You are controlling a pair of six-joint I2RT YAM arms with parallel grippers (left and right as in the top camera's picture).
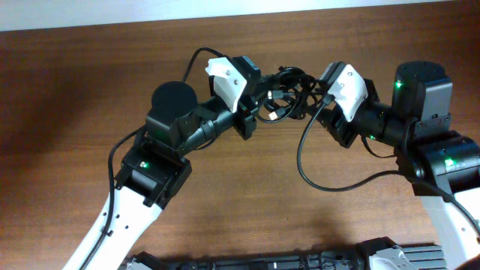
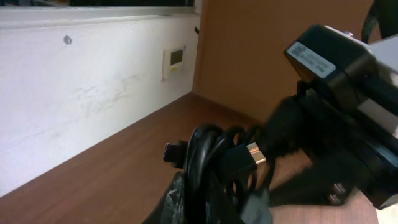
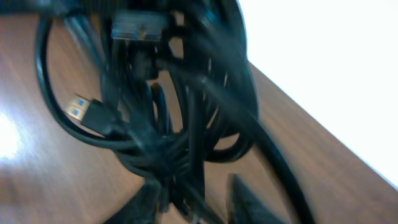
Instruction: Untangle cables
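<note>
The cables (image 1: pixel 289 94) are a looped black bundle in the air above the wooden table, between my two grippers. My left gripper (image 1: pixel 259 97) is shut on the bundle's left side. In the left wrist view the black cords (image 2: pixel 208 162) run between its fingers (image 2: pixel 217 202), and a metal-tipped plug (image 2: pixel 255 154) sticks out. My right gripper (image 1: pixel 316 96) is at the bundle's right side. In the blurred right wrist view the cords (image 3: pixel 180 124) pass between its parted fingers (image 3: pixel 199 193), close to the left finger, with a gap at the right one. A blue-tipped USB plug (image 3: pixel 78 109) hangs at the left.
The right arm's thick black wire (image 1: pixel 319 180) loops over the table in front of the bundle. The table's far edge and a white wall (image 1: pixel 225 11) lie just behind the cables. The right arm's wrist housing (image 2: pixel 329 56) is close in front of the left gripper.
</note>
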